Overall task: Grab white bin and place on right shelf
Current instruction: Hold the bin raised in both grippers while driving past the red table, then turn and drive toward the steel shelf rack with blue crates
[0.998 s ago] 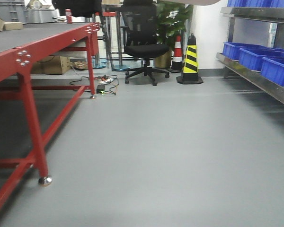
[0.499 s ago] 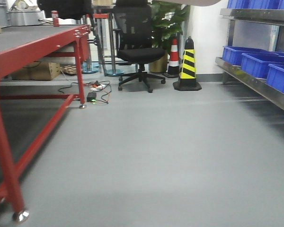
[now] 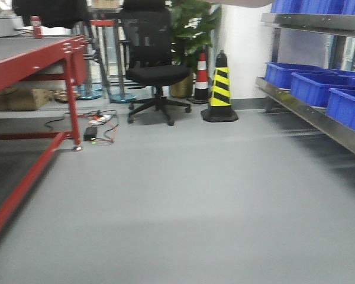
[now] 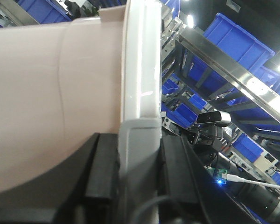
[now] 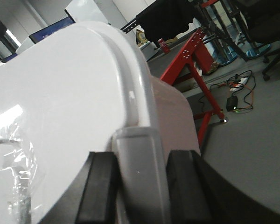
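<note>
The left claw (image 4: 137, 173) is clamped on the lid rim of the white bin (image 4: 37, 93), and the right claw (image 5: 142, 186) pinches the opposite rim, so the bin hangs between the 2 arms. Carrying it well probably means level, matched arms and a slow turn toward the right shelf (image 3: 319, 121). The front view shows 3 blue bins (image 3: 316, 86) on its lower tier, 2 traffic cones (image 3: 220, 86) and 1 office chair (image 3: 157, 65).

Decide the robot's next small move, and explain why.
Probably swing the base rightward to face the right shelf. The left pincer and right pincer each clamp the white bin at its rim, so it is held, but the shelf lies only along the front view's right edge, not ahead.
</note>
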Motion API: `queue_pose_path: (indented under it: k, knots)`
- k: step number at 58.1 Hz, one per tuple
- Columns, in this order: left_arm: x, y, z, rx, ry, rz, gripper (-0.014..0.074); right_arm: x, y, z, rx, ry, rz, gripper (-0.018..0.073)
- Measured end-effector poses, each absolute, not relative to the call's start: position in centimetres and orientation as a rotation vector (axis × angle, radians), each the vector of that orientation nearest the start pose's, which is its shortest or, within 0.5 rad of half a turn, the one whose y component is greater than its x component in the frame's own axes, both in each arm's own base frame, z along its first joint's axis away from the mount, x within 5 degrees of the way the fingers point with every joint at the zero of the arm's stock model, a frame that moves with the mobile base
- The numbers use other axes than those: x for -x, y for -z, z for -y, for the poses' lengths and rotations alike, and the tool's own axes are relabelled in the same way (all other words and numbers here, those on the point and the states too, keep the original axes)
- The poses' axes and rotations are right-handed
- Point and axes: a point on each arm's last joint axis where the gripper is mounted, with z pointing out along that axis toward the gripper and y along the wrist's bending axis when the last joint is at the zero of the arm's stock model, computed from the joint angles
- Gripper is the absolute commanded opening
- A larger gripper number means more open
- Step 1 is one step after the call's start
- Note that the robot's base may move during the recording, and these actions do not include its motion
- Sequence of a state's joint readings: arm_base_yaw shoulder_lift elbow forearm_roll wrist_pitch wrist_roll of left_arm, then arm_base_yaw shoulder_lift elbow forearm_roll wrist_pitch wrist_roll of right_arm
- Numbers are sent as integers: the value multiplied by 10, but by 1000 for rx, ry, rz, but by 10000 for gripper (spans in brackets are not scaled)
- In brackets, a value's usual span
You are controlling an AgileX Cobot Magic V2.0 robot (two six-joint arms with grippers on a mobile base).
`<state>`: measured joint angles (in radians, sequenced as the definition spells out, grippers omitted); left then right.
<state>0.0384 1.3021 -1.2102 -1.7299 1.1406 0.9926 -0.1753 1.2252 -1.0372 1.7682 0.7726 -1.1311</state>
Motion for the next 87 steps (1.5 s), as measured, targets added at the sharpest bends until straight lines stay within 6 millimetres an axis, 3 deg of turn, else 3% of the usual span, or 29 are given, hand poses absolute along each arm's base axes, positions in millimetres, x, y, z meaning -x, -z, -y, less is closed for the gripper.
queue_pose_path:
  k: [87]
  knots:
    - [-254, -439, 72, -356, 1411, -1554, -117, -265, -404, -16, -57, -976, -1588, 59]
